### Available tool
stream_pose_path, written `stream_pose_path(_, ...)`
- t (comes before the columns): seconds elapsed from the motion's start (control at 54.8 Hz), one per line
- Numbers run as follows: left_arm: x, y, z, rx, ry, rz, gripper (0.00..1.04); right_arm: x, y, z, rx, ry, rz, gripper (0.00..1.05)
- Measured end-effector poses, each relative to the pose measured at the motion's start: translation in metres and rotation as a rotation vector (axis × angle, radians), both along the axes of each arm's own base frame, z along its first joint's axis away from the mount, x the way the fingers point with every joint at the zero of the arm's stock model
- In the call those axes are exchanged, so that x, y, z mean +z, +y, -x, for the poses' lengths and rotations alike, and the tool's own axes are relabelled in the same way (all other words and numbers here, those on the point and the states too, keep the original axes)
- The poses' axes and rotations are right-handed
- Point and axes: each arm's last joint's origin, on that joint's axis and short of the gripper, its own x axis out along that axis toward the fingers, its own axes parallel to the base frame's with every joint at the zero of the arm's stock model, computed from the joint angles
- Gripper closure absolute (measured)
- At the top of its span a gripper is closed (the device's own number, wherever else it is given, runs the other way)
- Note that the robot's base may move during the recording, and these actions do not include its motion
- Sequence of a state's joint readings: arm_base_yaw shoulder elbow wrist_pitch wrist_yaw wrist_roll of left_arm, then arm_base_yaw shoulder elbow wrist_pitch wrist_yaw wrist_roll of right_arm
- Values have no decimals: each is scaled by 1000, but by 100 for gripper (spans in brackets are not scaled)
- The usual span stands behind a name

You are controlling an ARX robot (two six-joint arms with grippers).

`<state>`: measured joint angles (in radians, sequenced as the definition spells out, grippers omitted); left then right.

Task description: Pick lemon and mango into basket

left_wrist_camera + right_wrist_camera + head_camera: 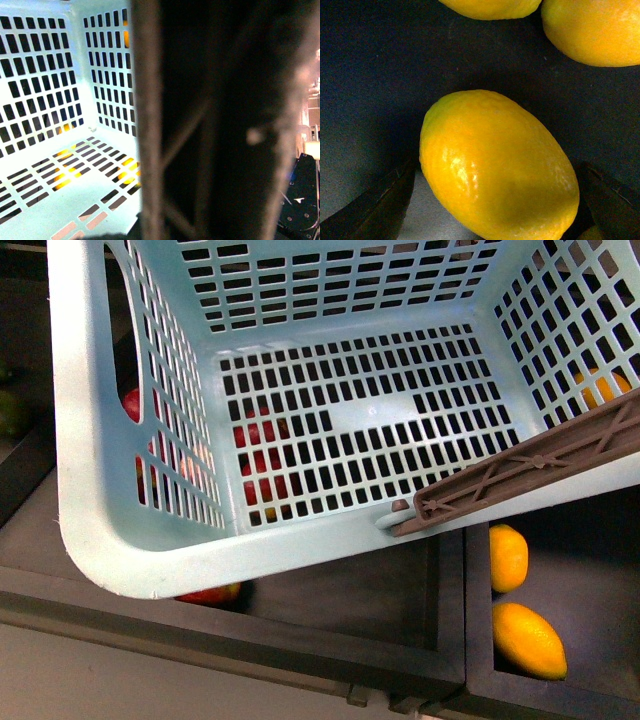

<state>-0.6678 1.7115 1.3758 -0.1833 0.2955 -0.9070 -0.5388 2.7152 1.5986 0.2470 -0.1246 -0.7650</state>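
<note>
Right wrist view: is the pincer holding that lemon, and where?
Cannot tell: the lemon sits between the fingers of the right pincer, flanked at its sides; contact unclear.

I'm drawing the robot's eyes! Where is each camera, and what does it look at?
Front: on the robot's body, looking down into the basket above bins; no arm shows.
Left wrist: on that wrist, close against the brown handle, basket's inside beyond; no gripper visible.
Right wrist: on that wrist, close over a lemon between its fingers.
Shared: front and left wrist both see basket and handle.
</note>
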Motion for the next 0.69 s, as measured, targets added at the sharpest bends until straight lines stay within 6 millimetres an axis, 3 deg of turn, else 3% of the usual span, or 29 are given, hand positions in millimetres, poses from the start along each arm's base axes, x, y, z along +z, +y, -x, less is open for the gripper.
stream_pose_path(0.128, 0, 0, 0, 0, 0, 0, 101, -1, 2, 0, -5, -4, -6, 9)
stream_pose_path(0.274, 0, 0, 0, 0, 0, 0, 101, -5, 6, 3, -22, -8, -28, 34)
stream_pose_path(0.383, 0, 0, 0, 0, 0, 0, 101, -6, 7, 7, -29, -11, -34, 44)
stream_pose_path(0.693, 0, 0, 0, 0, 0, 0, 101, 5, 11, 33, -45, -71, -133, 50)
